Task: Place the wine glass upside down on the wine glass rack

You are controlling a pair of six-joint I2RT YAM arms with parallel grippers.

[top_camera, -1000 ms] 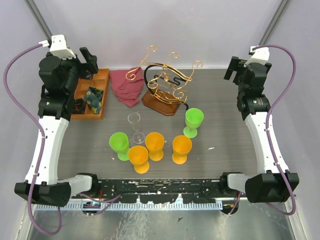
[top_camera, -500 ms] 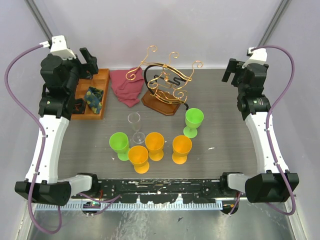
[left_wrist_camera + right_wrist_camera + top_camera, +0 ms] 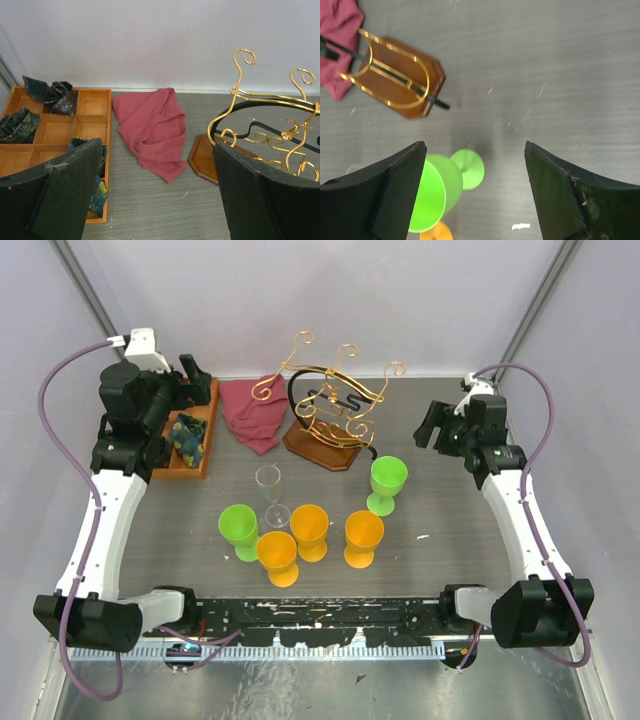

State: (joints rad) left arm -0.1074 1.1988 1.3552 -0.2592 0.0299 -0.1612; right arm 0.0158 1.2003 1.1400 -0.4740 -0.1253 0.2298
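The clear wine glass (image 3: pixel 268 490) stands upright on the table, just behind the coloured goblets. Behind it stands the wine glass rack (image 3: pixel 335 405), gold scroll wire with a dark post on a brown wooden base (image 3: pixel 202 160); nothing hangs on it. My left gripper (image 3: pixel 195 380) hovers over the wooden tray at the back left, open and empty, with its fingers framing the red cloth and bare table (image 3: pixel 156 150). My right gripper (image 3: pixel 432 427) is to the right of the rack, open and empty, and looks down (image 3: pixel 475 145) on a green goblet (image 3: pixel 432 192).
A compartmented wooden tray (image 3: pixel 200 430) with dark patterned cloth pieces sits back left. A red cloth (image 3: pixel 252 412) lies between the tray and the rack. Two green goblets (image 3: pixel 238 527) (image 3: pixel 386 482) and three orange ones (image 3: pixel 310 530) stand in front of the rack.
The right arm has swung in to the left and tipped down towards the table by the green goblet. The left gripper has shifted right over the tray. The glass and rack have not moved.
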